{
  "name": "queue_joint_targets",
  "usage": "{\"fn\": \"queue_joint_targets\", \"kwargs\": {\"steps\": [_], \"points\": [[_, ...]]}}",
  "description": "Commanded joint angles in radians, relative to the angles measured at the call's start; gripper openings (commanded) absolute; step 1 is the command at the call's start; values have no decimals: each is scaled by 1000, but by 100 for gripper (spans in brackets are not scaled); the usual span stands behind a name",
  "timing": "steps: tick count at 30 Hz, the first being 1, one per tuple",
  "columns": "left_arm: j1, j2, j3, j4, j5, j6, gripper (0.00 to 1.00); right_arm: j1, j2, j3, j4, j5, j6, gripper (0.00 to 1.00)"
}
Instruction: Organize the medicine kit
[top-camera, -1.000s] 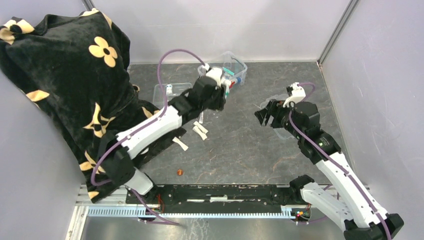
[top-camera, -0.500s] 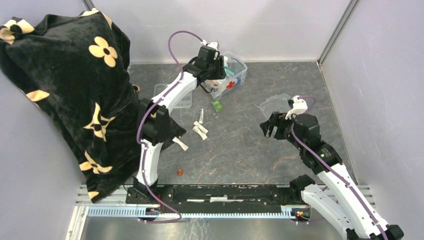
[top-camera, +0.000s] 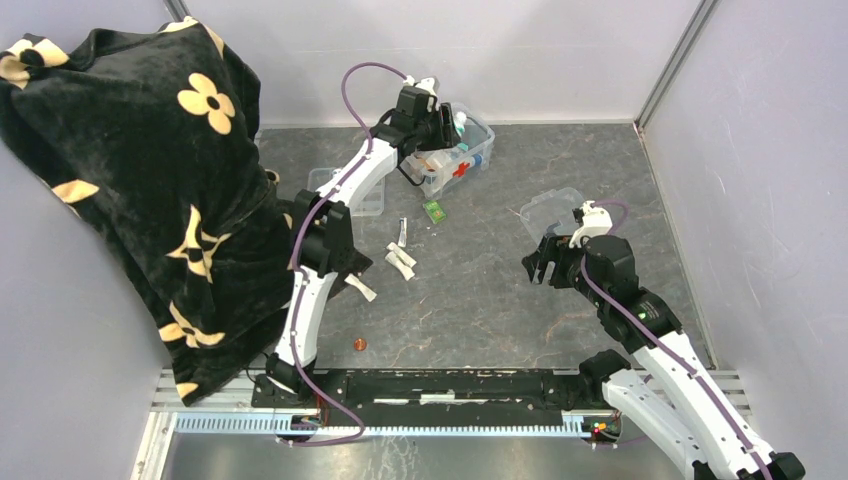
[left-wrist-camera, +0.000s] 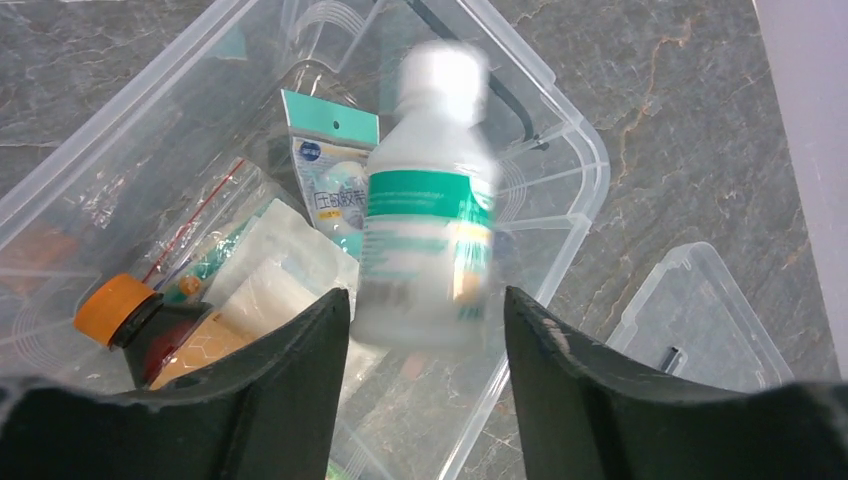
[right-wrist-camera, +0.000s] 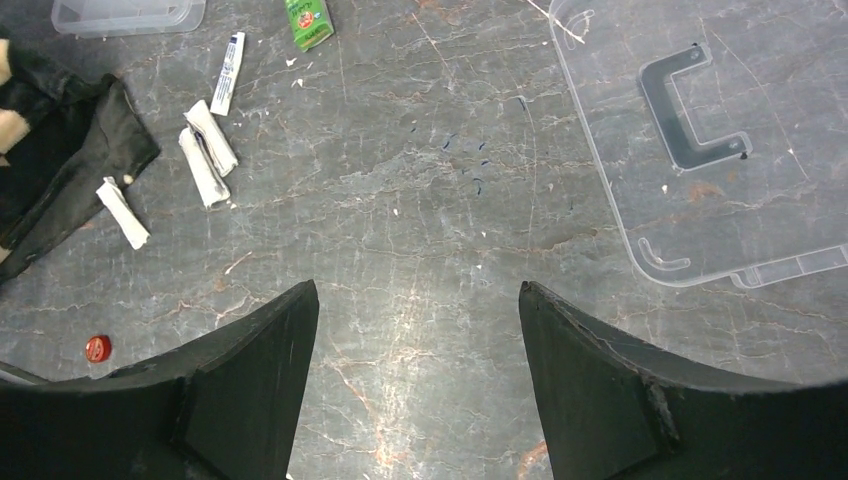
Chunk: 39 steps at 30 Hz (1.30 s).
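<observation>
From above, the left pincer (top-camera: 443, 128) hung over the medicine kit (top-camera: 470, 160), which sat open at the back of the table (top-camera: 480, 300). The right pincer (top-camera: 538, 266) hovered near a flat lid (top-camera: 553, 208).

The left wrist camera showed its fingers (left-wrist-camera: 290, 370) spread apart. A blurred bottle (left-wrist-camera: 430, 230) lay just past their tips, inside the kit; whether they touched it was unclear.

The right wrist camera showed that pincer spread wide, holding nothing, above the table beside the lid.

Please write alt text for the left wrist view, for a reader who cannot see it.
A blurred white bottle with a green label shows between the fingers of the left gripper, above the open medicine kit. Inside lie an orange-capped dark bottle and packets.
</observation>
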Motion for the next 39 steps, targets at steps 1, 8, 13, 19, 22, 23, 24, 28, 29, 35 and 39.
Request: {"fn": "queue_joint_targets", "kwargs": {"steps": [1,8,13,19,22,23,24,28,29,35,39], "points": [[6,-26,19,67,26,-2,67,-4,-10,2,-12,30,-20,80],[19,-127,-60,32,7,23,80,-4,-16,10,-18,30,-23,80],[20,-272,-190,22,10,35,80,-4,-31,10,-26,34,-25,80],[20,-536,-432,12,-32,42,82,-4,-27,7,-31,44,-68,81],[19,-671,-568,-4,-95,44,82,-3,-20,7,-32,55,-85,82],[20,-711,-615,-16,-116,42,82,-4,-17,7,-32,59,-88,82],[20,-752,-663,-34,-148,37,82,-3,-14,6,-30,61,-90,82],[19,-905,-881,-55,-207,-3,82,-4,-5,-3,-19,57,-91,82],[19,-939,-935,-57,-216,-18,82,-3,-3,-8,-14,55,-92,82],[2,-1090,-1202,-58,-243,-104,80,-4,3,-35,3,39,-83,82],[-61,-1125,-1309,-29,-297,-204,78,-3,1,-65,24,16,-68,82]]}}
